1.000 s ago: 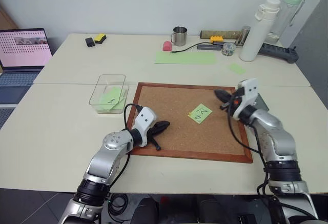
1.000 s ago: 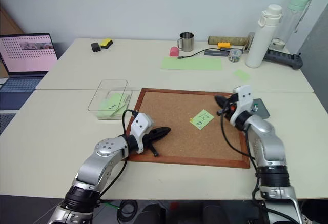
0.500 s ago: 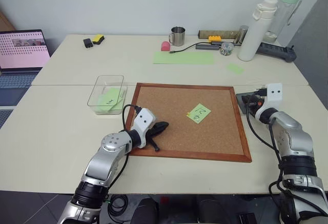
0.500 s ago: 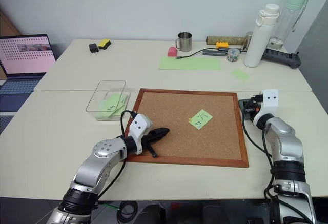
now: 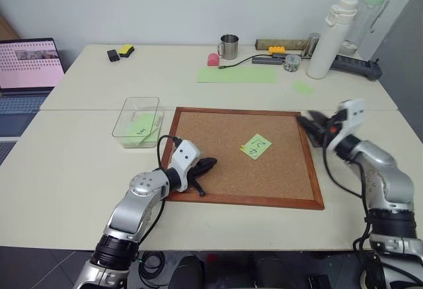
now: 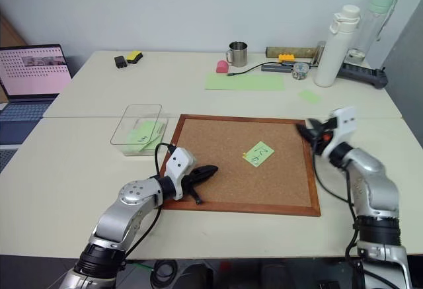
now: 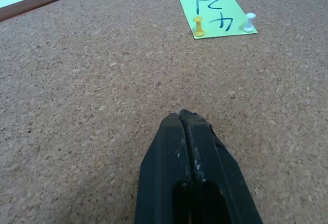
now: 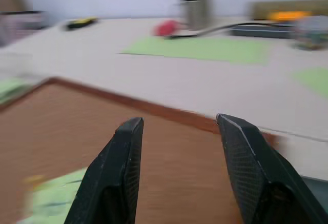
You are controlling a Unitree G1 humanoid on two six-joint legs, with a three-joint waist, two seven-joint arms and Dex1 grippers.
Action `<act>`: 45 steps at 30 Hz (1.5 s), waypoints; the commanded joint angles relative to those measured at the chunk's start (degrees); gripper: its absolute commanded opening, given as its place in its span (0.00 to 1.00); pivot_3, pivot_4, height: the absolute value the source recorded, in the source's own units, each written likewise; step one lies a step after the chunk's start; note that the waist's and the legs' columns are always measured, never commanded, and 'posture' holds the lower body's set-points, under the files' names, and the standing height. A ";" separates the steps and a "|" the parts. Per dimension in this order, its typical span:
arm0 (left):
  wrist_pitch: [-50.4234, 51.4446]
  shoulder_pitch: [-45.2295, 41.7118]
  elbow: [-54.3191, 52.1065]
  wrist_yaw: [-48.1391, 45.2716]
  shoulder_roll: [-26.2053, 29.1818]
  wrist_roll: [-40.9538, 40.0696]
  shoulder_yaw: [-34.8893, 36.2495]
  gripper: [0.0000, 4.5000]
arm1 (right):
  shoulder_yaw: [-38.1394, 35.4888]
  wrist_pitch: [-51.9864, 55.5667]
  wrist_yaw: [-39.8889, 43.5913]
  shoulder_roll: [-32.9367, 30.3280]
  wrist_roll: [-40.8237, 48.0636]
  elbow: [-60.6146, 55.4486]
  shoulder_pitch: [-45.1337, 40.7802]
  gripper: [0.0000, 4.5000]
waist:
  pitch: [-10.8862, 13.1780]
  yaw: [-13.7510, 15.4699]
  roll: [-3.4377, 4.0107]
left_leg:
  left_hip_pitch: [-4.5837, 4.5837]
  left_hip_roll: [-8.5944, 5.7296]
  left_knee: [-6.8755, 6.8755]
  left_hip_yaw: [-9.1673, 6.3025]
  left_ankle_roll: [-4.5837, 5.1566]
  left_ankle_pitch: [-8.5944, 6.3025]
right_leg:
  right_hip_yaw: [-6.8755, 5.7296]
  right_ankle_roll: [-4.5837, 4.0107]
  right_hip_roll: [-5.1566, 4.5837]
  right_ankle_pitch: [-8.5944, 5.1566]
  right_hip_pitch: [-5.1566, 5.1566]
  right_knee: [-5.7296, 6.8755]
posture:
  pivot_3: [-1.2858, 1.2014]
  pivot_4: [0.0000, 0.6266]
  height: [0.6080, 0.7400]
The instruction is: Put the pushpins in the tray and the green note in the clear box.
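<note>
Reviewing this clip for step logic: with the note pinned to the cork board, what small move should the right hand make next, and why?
Probably reach the open right hand left over the cork board toward the green note. Two pushpins, an orange-yellow pushpin and a white pushpin, pin it, so a pin likely has to come out first.

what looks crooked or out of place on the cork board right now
The small light-green square sticky note sits askew, turned diagonal to the wood-framed cork board. An orange-yellow pushpin and a white pushpin stand in it. Nothing looks spilled or damaged.
</note>
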 commanded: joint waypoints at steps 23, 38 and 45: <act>2.45 1.80 -1.92 0.15 1.17 -0.01 -0.39 0.00 | 12.17 -5.90 -1.26 6.36 -10.34 6.08 0.99 0.19 | 0.00 -0.02 -0.01 | 0.06 -0.02 0.00 0.01 0.00 0.00 | 0.02 0.00 0.00 0.00 0.00 -0.01 | 0.52 0.24 1.00; 2.96 1.13 -1.27 -0.08 1.20 -0.11 -0.40 0.00 | 5.78 -6.73 -0.08 8.33 -2.48 -1.11 0.54 0.00 | 0.01 0.00 -0.01 | 0.02 -0.02 -0.01 0.00 0.00 0.00 | 0.00 0.00 0.00 0.00 -0.01 -0.01 | 0.52 0.24 1.00; 2.64 0.39 -0.43 -0.82 1.30 0.13 -0.75 0.00 | -0.37 -4.39 -4.97 7.71 0.10 -2.73 -0.39 0.00 | 0.00 0.00 -0.01 | 0.03 -0.02 -0.01 0.00 0.00 0.00 | 0.00 0.00 0.00 0.00 0.00 -0.01 | 0.52 0.24 1.00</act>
